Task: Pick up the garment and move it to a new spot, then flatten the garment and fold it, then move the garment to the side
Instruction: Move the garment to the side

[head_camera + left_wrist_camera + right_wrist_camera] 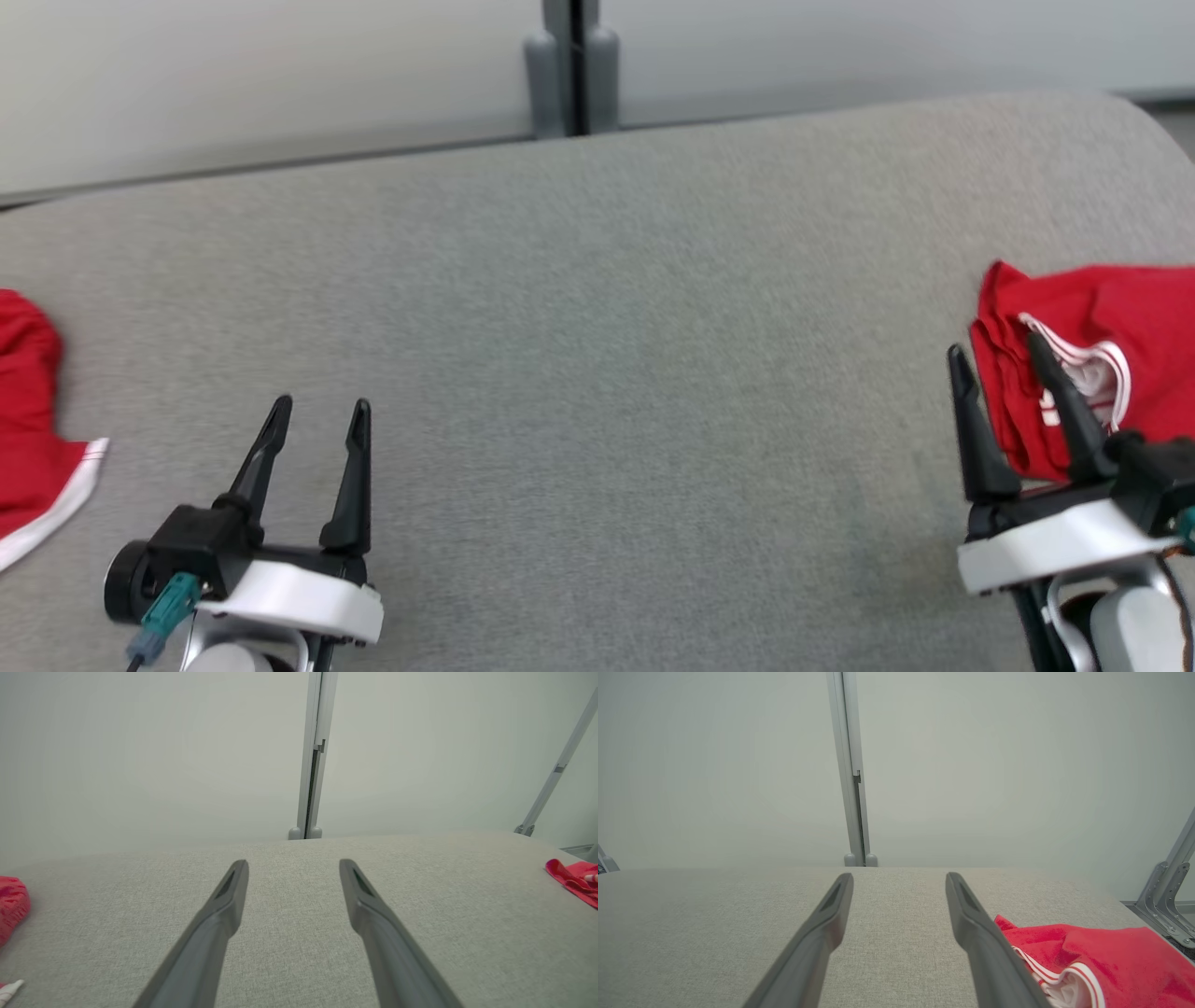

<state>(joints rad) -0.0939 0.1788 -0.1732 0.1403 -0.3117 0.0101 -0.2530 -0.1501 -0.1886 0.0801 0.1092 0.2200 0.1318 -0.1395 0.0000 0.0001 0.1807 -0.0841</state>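
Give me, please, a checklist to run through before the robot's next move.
1. Right gripper open, empty: ok.
2. Left gripper open, empty: ok.
3. Red garment with white trim lying on the grey padded surface beside the right gripper: ok.
4. That garment folded flat: cannot tell; it runs off the head view's right edge.
5. Second red garment apart from the left gripper: ok.

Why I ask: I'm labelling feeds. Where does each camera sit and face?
Head view: on the head, looking forward and down on the grey surface; left gripper lower left, right gripper lower right, both open.
Left wrist view: on the left wrist, looking along its two fingers toward the wall post.
Right wrist view: on the right wrist, along its fingers, red garment at lower right.
Shared: all three show the post and that garment.
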